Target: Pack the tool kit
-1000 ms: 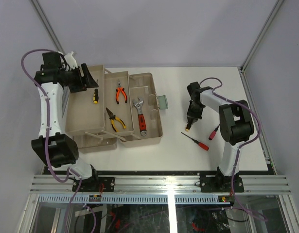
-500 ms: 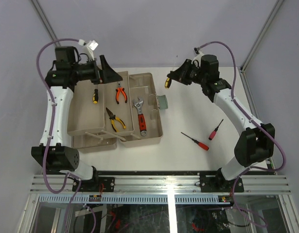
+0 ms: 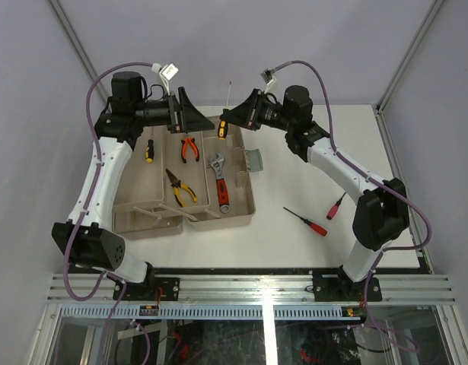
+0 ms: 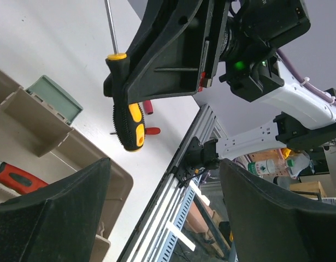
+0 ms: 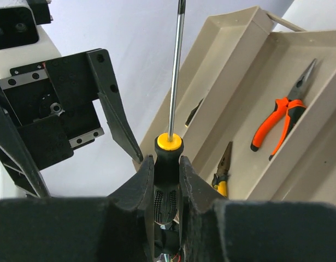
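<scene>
Clamped on a tool is how the right gripper (image 5: 168,164) is seen: its jaws are pinched down to a narrow gap on the black handle of a yellow-capped screwdriver (image 5: 169,143), with the shaft pointed up. The left gripper (image 3: 194,115) is spread wide with nothing in it, faced toward that tool at close range. Both are held in the air over the far edge of the toolbox (image 3: 131,194), which is laid open on the table (image 3: 294,144). Orange pliers (image 3: 189,146), yellow pliers (image 3: 180,188), a red-handled wrench (image 3: 218,184) and a small screwdriver (image 3: 149,150) are laid in its trays. A red screwdriver (image 3: 308,222) and a second red screwdriver (image 3: 336,205) are seen lying on the table to its right.
</scene>
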You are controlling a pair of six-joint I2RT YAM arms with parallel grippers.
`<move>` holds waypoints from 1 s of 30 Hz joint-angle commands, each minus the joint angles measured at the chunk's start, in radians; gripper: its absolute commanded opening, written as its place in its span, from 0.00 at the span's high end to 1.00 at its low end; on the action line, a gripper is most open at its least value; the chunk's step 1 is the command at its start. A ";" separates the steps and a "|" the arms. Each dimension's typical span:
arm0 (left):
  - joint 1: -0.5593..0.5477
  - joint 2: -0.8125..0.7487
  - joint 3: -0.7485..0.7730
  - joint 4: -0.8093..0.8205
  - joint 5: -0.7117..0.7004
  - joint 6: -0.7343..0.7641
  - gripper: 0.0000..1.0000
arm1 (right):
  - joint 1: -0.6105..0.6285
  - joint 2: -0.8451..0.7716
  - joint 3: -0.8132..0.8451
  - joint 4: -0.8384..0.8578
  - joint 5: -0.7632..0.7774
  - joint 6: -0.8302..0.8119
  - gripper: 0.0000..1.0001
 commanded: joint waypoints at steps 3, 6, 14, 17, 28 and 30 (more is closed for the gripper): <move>-0.026 -0.017 -0.038 0.084 0.031 -0.025 0.22 | 0.029 0.000 0.066 0.165 -0.032 0.065 1.00; -0.032 -0.021 -0.058 0.095 0.024 -0.024 0.22 | 0.040 0.004 0.085 0.168 -0.034 0.067 1.00; -0.043 -0.016 -0.060 0.105 0.015 -0.025 0.24 | 0.068 0.018 0.105 0.186 -0.050 0.083 1.00; -0.046 -0.017 -0.058 0.111 0.012 -0.027 0.29 | 0.079 0.022 0.101 0.197 -0.053 0.089 1.00; -0.048 -0.019 -0.071 0.132 0.013 -0.043 0.80 | 0.087 0.036 0.105 0.239 -0.066 0.121 1.00; -0.048 -0.018 -0.072 0.137 0.015 -0.048 0.97 | 0.088 0.041 0.102 0.238 -0.073 0.126 1.00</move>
